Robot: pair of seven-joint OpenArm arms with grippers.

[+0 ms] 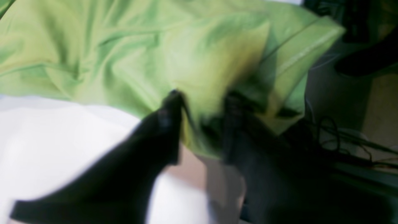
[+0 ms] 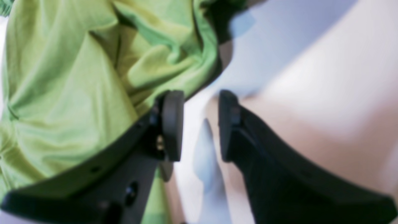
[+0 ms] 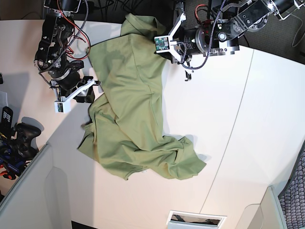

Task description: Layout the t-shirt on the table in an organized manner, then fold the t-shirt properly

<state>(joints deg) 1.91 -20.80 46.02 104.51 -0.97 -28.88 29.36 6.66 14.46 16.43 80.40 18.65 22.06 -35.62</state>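
The olive-green t-shirt [image 3: 133, 109] lies rumpled on the white table [image 3: 228, 119], running from the far edge down to the front middle. My left gripper [image 3: 166, 49] is at the shirt's far end. In the blurred left wrist view its fingers [image 1: 172, 105] stand narrowed, and a bunched fold of the t-shirt [image 1: 124, 53] fills the gap between them. My right gripper [image 3: 88, 94] hovers at the shirt's left edge. In the right wrist view the right gripper [image 2: 199, 124] is open, with only bare table [image 2: 279, 46] between its pads; the t-shirt [image 2: 62, 93] lies just beside one finger.
A black controller [image 3: 21, 134] and cables sit at the table's left side. A thin dark seam [image 3: 238, 109] crosses the tabletop on the right. A white slot [image 3: 195, 219] sits at the front edge. Dark cables [image 1: 342, 140] hang beyond the table edge by the left gripper.
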